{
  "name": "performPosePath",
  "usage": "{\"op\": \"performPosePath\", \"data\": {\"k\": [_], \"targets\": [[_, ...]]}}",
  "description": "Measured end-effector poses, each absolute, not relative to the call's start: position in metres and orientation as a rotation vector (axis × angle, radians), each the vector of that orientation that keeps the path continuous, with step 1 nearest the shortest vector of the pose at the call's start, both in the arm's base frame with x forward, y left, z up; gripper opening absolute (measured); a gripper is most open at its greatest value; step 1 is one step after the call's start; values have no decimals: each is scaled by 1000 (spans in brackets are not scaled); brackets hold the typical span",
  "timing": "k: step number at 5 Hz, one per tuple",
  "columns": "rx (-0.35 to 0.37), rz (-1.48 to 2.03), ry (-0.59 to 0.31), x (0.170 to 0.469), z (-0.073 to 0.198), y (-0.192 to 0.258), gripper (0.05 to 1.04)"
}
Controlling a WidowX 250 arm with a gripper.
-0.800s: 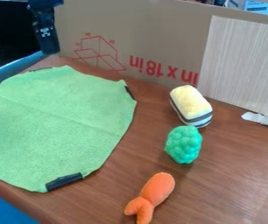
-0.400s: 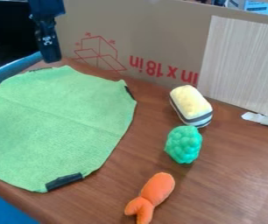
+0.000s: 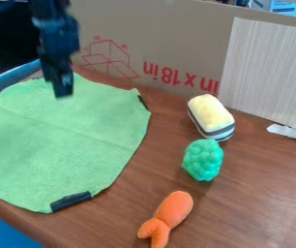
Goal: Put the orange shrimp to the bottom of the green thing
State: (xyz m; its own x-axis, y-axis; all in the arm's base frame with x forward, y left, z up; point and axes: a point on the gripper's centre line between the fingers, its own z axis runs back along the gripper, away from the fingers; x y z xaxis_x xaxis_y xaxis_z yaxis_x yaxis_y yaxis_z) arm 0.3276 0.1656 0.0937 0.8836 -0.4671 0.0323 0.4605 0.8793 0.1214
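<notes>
A: ok so where's the hand (image 3: 63, 91) at, and is it holding anything?

B: Right over the far part of the green cloth (image 3: 66, 131). Can't tell if it's clenched or released tbh. If it dips too low there, I'd bet it snags the cloth and bunches it up.

A: and going out from there?

B: Off to the hand's right as the camera sees it there's the yellow striped toy (image 3: 210, 115), then the bumpy green toy (image 3: 203, 160) just beside it, a bit nearer the camera. A low swing across could knock either one.

A: shrimp?

B: Orange shrimp (image 3: 174, 209) is the farthest of the lot, well apart from the hand, out on the bare worktop (image 3: 254, 208) toward the camera. Body's rounded, so an off-center pinch could make it roll or squirt away. Grab it by the forked tail and it'd probably droop or twist.

A: "green thing" = cloth or bumpy toy tho?

B: Yeah, biggest risk imo. Both are green, so a wrong guess puts a perfectly good grasp in the wrong spot.
</notes>
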Motion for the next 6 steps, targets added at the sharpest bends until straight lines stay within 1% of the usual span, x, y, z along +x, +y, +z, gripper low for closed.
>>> {"op": "performPosePath", "data": {"k": [1, 2, 3, 4, 5, 6], "targets": [[213, -527, -113, 313, 86, 113, 1001], [168, -529, -216, 292, 103, 70, 1001], [83, -565, -278, 278, 117, 17, 1001], [-50, -524, -297, 260, 114, -23, 1001], [-134, -460, -284, 245, 104, -49, 1001], [-190, -444, -260, 237, 95, -70, 1001]]}}
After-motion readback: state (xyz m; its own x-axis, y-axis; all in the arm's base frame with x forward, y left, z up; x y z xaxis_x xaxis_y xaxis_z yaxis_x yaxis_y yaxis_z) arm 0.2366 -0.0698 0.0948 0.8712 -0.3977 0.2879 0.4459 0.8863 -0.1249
